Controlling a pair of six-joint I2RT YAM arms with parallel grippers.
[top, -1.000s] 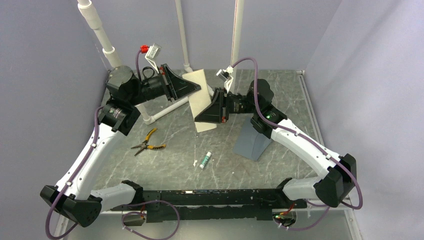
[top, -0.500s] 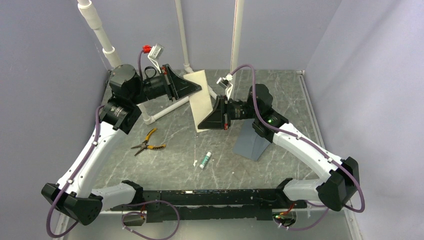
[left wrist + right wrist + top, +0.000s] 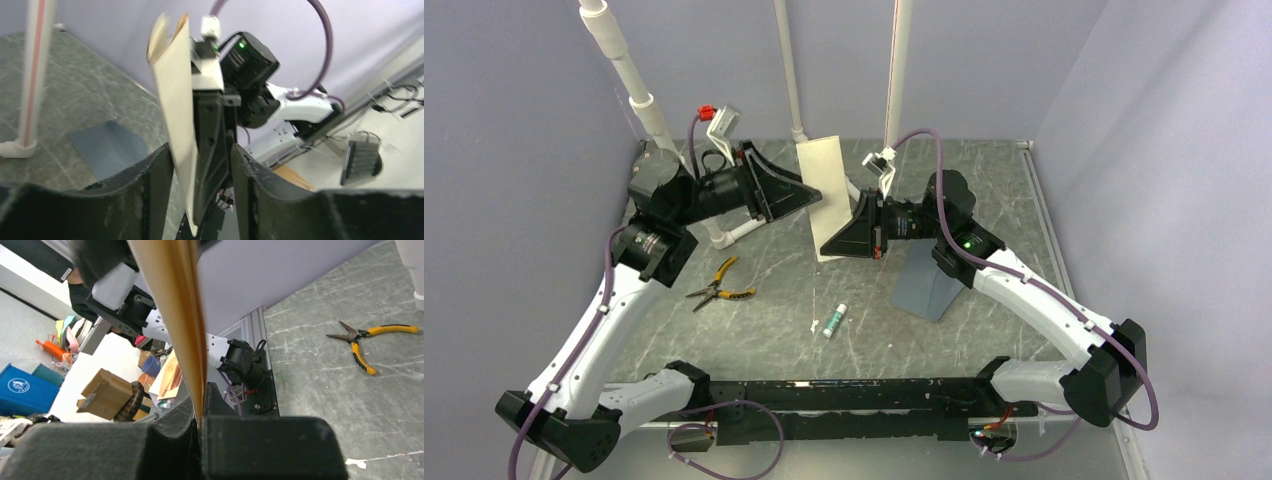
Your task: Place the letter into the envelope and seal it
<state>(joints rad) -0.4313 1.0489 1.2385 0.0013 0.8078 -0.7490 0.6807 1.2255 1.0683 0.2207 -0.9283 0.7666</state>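
Observation:
The letter (image 3: 824, 190) is held upright above the table, its plain cream side towards the camera. My right gripper (image 3: 826, 243) is shut on its lower edge. In the right wrist view the sheet (image 3: 175, 300) runs edge-on up from the closed right gripper (image 3: 199, 421). My left gripper (image 3: 820, 192) is open at the letter's left edge. In the left wrist view the left gripper (image 3: 200, 155) straddles the sheet (image 3: 175, 110) and the black right gripper (image 3: 212, 135) behind it. The blue-grey envelope (image 3: 929, 282) lies on the table under the right arm and also shows in the left wrist view (image 3: 107, 147).
Yellow-handled pliers (image 3: 721, 285) lie at centre left and show in the right wrist view (image 3: 367, 347). A small glue stick (image 3: 834, 320) lies near the front centre. White pipes (image 3: 724, 232) run along the back left. Walls close the back and sides.
The left arm has swung so its gripper sits lower against the letter's left edge. The right gripper has barely moved; the letter now stands more upright.

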